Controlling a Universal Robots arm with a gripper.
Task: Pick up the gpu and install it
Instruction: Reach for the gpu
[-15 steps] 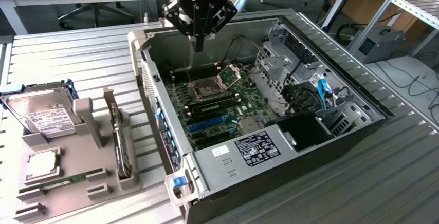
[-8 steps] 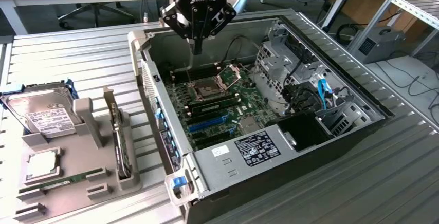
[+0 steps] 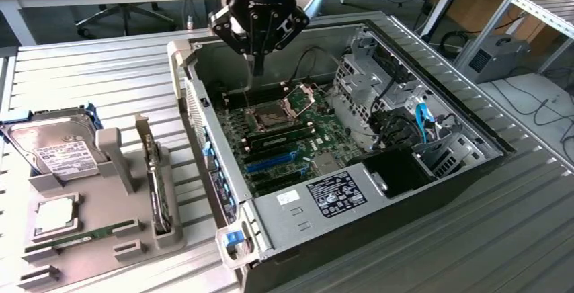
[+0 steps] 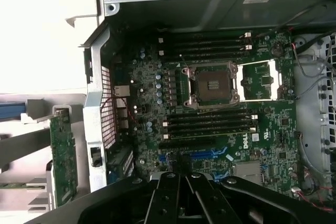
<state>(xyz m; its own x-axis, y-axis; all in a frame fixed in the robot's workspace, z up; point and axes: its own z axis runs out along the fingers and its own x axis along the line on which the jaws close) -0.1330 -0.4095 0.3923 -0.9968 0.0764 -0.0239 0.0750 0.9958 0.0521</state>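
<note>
I am hovering the gripper (image 3: 257,64) over the open computer case (image 3: 377,232), fingers pressed together, apparently on nothing. The gpu (image 3: 158,179) is standing untouched in the grey holder (image 3: 117,162) at the exterior view's left. Pickup and installation are both remaining.

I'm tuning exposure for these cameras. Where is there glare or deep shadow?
Wrist view: the table beside the case is washed out white, the motherboard inside dim. Exterior view: even light, no glare, case interior mildly shaded.
</note>
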